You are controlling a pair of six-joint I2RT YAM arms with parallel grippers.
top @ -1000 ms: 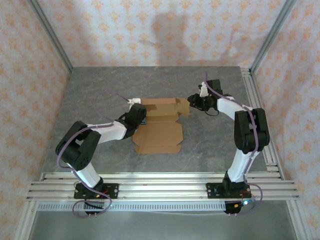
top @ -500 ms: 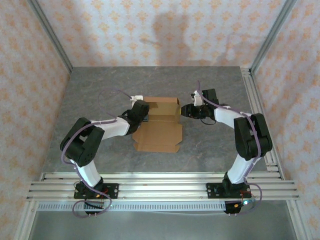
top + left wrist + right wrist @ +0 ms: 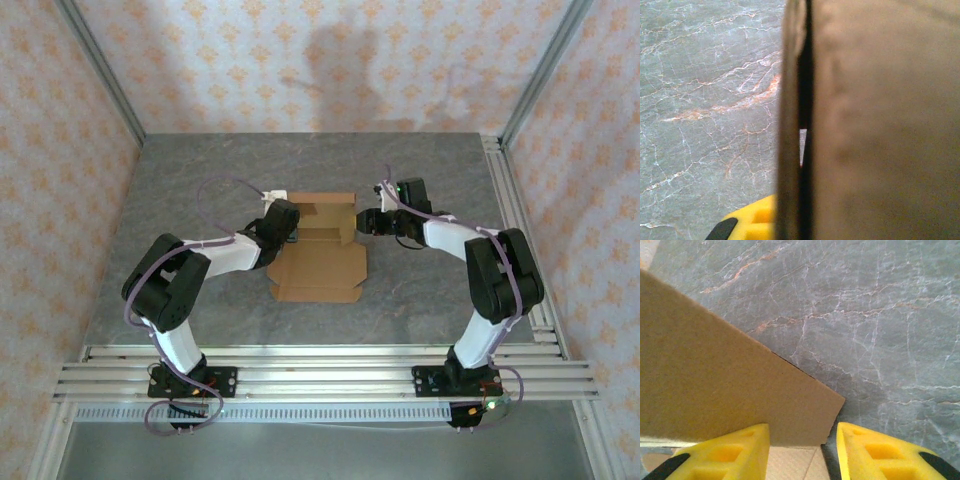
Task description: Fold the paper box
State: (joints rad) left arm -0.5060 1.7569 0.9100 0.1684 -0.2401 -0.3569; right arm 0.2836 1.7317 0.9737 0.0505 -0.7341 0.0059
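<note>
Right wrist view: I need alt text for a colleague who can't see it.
A brown flap of the paper box slants across the left half. Its corner ends just above the gap between the right gripper's two yellow fingertips, which stand apart at the bottom edge. The grey veined table lies behind, to the upper right.

The left hand [image 3: 787,229] is closed on the paper box [image 3: 880,125], whose brown cardboard stands blurred and very close, covering everything to the hand's right. One yellow finger [image 3: 752,222] lies against a thin upright layer, and a dark slit parts that layer from the broad panel. Left of the finger and beyond it lies the grey veined desk [image 3: 705,100].
</note>
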